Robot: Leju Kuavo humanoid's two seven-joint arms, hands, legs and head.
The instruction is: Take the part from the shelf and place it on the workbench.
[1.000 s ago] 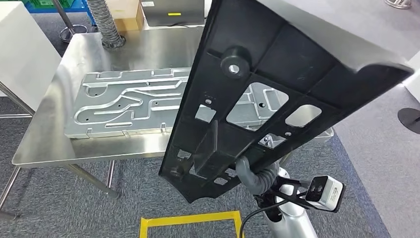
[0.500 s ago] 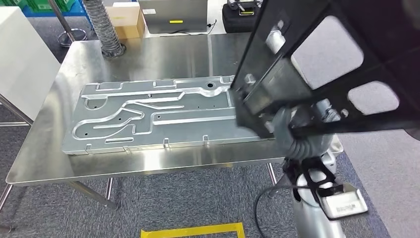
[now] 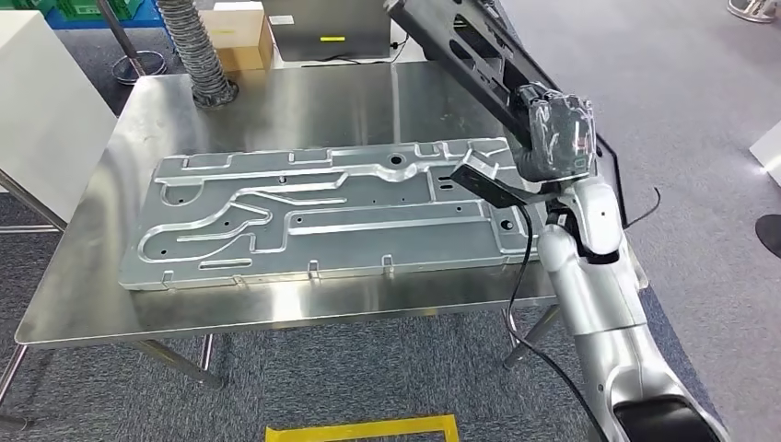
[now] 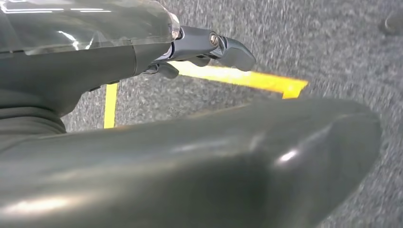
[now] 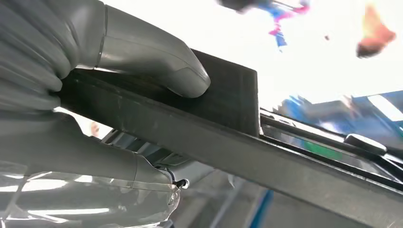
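Yellow floor tape point(image 3: 359, 429): lower centre of the head view, nearest the robot.
Right robot hand point(image 3: 553, 138): clamped on the black part point(image 3: 460, 41); thumb point(image 5: 157, 61) pressed on a flat rib.
Left robot hand point(image 4: 209, 45): hangs over carpet; fingers apart.
Black part: held tilted, upper right of the frame, above the surface's right end.
Handling: judged rigid, long, moderately light; grip on a rib looks sound.
Surface point(image 3: 304, 101): steel, largely covered by an aluminium plate point(image 3: 322, 216).
Open room: bare steel along the far strip; right edge lies close.
Ribbed hose point(image 3: 198, 55): upper left, far side.
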